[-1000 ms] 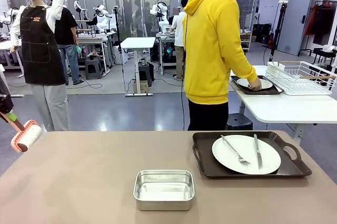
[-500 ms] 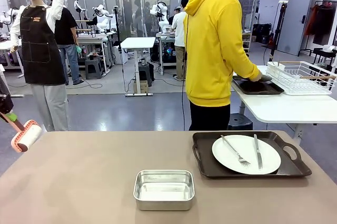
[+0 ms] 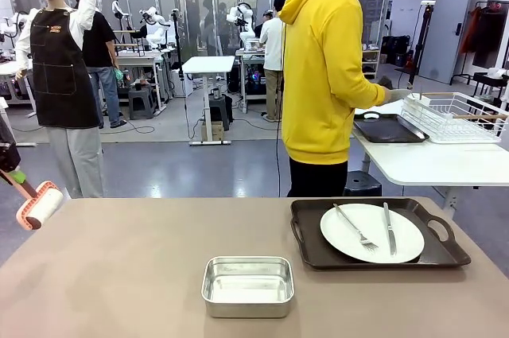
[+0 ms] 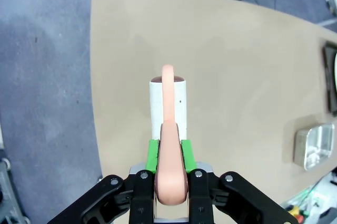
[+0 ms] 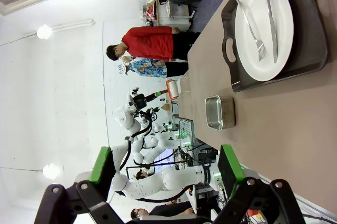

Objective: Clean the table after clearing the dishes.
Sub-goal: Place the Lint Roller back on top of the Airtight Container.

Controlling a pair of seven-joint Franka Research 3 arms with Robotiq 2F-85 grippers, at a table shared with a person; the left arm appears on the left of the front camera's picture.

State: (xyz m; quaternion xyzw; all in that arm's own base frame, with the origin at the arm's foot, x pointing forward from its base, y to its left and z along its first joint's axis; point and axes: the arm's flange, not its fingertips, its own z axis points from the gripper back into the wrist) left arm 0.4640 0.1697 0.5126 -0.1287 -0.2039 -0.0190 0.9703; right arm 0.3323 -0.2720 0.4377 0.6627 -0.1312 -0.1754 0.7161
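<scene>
Left gripper [image 4: 169, 155] clamped on pink lint roller [image 3: 40, 204] at left edge of taupe table [image 3: 119, 274]; steel pan [image 3: 248, 285] centre; plate [image 3: 372, 232], fork [image 3: 355, 227], knife [image 3: 388, 229] on dark tray [image 3: 306, 246] at right; right gripper [image 5: 164, 166] spread wide, empty; grey-floored lab beyond.

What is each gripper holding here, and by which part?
Left gripper clamps the white lint roller by its salmon-pink handle; right gripper, jaws open, holds nothing.
</scene>
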